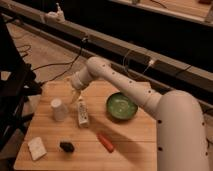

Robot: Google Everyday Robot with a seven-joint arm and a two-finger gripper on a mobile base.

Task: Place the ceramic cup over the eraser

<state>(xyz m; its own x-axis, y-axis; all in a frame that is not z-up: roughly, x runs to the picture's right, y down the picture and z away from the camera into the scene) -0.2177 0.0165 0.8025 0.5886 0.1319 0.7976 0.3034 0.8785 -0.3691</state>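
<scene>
The ceramic cup (58,109) is small, white and tapered; it stands upside down on the left part of the wooden table (130,145). The eraser (66,146) is a small black lump near the table's front left, below the cup. My gripper (73,93) is at the end of the white arm, above the table's back left, just right of and above the cup, not touching it.
A white tube-shaped bottle (82,113) lies right of the cup. A green bowl (121,106) sits at the right. An orange-red stick (105,141) lies at the front middle. A white rectangular block (36,148) lies front left. Cables run over the floor behind.
</scene>
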